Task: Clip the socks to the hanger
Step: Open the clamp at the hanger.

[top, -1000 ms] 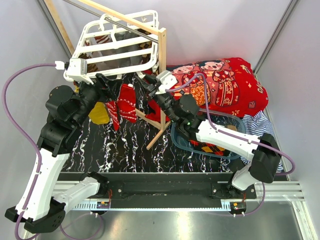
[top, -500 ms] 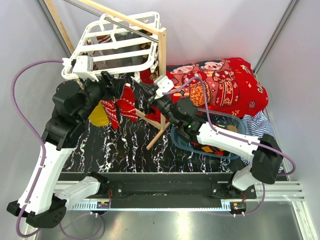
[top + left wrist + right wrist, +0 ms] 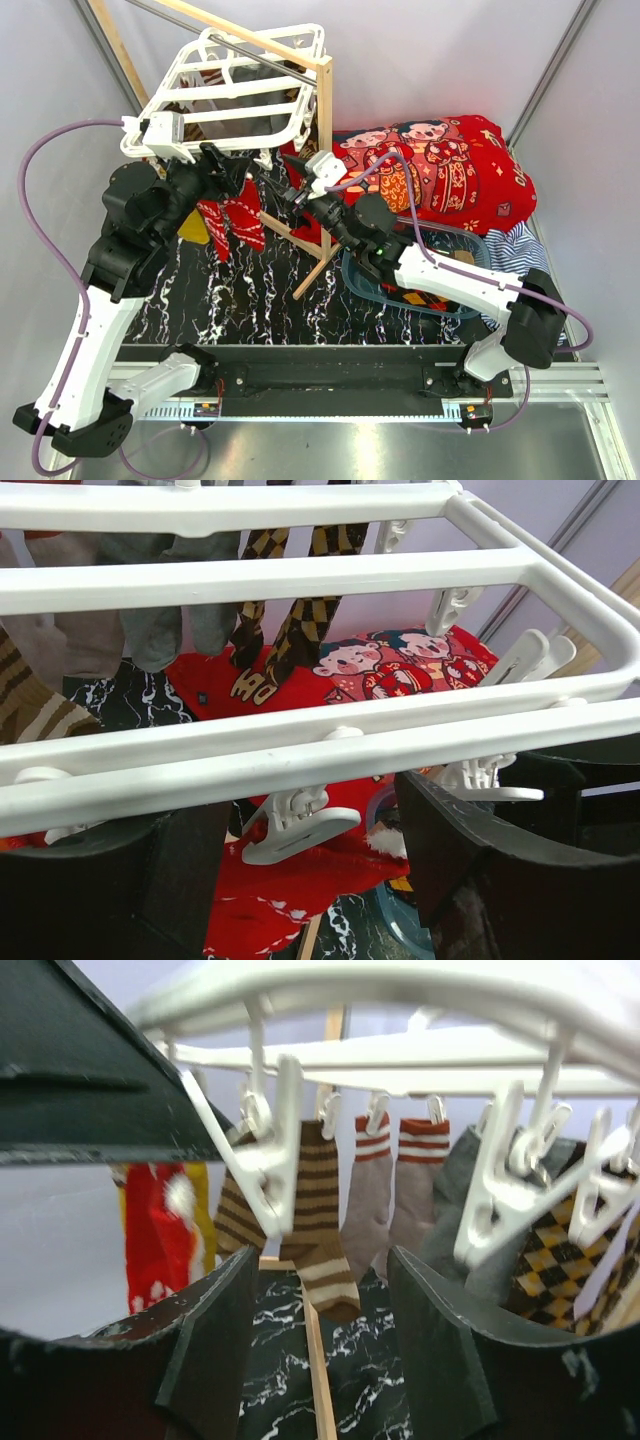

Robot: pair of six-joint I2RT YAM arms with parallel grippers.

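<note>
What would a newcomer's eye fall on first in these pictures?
The white hanger hangs raised at the rear left, with patterned socks dangling from its clips. A bright red cartoon blanket lies heaped at the rear right of the table.

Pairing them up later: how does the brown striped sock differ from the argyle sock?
The brown striped sock has brown and cream bands; the argyle sock has yellow and dark diamonds. The striped sock hangs mid-frame; the argyle sock is cut off at right. Both hang from the hanger.
</note>
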